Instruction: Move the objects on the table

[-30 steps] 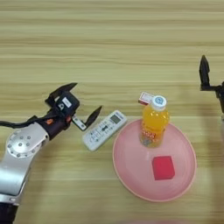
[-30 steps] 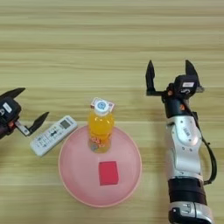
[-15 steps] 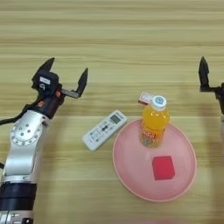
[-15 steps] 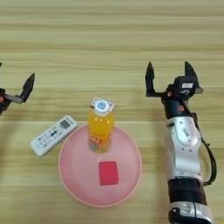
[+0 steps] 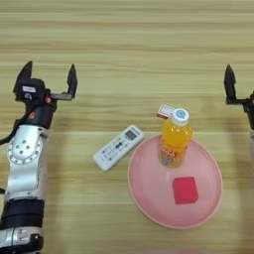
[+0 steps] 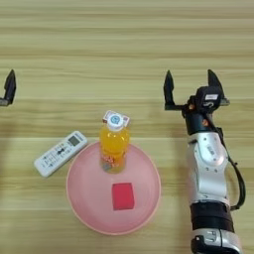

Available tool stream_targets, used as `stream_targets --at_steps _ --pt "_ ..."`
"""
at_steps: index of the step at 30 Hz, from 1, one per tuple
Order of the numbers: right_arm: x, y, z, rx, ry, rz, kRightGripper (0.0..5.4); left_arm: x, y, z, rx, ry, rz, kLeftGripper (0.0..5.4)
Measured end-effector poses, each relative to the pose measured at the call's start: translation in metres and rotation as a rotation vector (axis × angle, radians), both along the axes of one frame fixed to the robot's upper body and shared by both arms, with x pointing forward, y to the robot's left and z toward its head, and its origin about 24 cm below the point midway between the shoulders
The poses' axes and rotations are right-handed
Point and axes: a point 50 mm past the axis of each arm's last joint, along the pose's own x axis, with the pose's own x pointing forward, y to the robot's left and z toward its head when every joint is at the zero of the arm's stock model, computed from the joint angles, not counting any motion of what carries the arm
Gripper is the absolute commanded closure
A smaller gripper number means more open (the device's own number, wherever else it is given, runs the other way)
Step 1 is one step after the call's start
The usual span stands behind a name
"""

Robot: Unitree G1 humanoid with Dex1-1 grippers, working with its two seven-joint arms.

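Lying well apart from both open grippers' fingers (image 5: 72, 79): remote (image 5: 118, 147)

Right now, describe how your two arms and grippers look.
Both arms are silver-grey metal segments with black joint bands and thin black cables alongside. Each ends in a black gripper, left gripper and right gripper, with two pointed black fingers and a small white label on the housing.

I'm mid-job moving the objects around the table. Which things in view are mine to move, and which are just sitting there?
Job items:
- red cube, on the pink plate
- white remote, on the table beside the plate
- white-and-red box, behind the bottle

Just there:
- orange drink bottle, upright on the plate
- pink plate

Both pincers, left and right, are open, holding nothing.
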Motion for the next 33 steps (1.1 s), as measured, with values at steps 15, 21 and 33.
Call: stream_targets --at_steps 15,21,33 --pt "0.005 0.008 -0.007 -0.063 0.074 0.163 0.0 0.003 0.002 -0.003 -0.021 0.0 0.051 0.03" --pt "0.017 0.023 0.004 -0.192 0.095 0.363 0.0 0.004 0.001 -0.004 -0.017 0.004 0.05 0.03" --pt "0.032 0.046 0.009 -0.308 0.221 0.685 0.0 0.005 -0.008 -0.007 -0.005 0.014 0.036 0.03"
